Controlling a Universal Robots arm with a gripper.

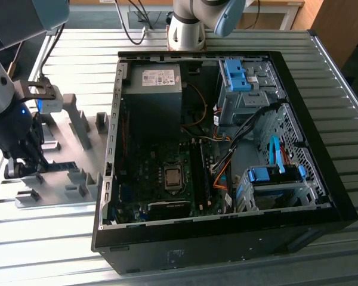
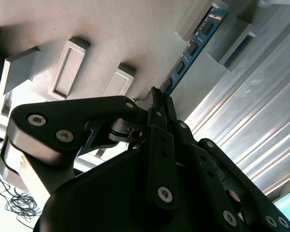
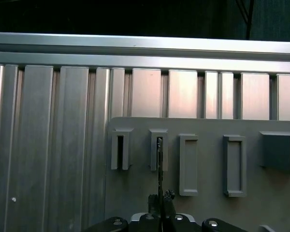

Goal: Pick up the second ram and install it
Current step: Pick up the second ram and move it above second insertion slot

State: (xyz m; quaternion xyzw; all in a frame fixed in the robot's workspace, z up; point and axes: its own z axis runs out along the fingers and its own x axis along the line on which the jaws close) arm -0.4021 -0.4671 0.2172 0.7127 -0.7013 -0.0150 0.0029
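Note:
The second ram [image 1: 61, 165] is a thin blue-green stick lying along the grey fixture plate [image 1: 68, 128], at the exterior view's left beside the open computer case. My gripper [image 1: 36, 167] is at the stick's end farthest from the case. In the second wrist view the ram [image 2: 193, 46] runs away from my gripper [image 2: 157, 99], whose fingers are shut on its near end. Its far end lies beside a grey fixture block [image 2: 195, 19]. In the first wrist view the ram [image 3: 159, 164] shows edge-on between my gripper [image 3: 160, 199] and a slotted block [image 3: 158, 147].
The open black computer case [image 1: 322, 149] lies in the middle of the slatted metal table, with its motherboard [image 1: 161, 173], memory slots [image 1: 197, 173], power supply [image 1: 152, 95] and blue drive cages [image 1: 274, 176]. Several grey fixture blocks [image 1: 80, 125] stand on the plate. The arm's base [image 1: 188, 30] is behind the case.

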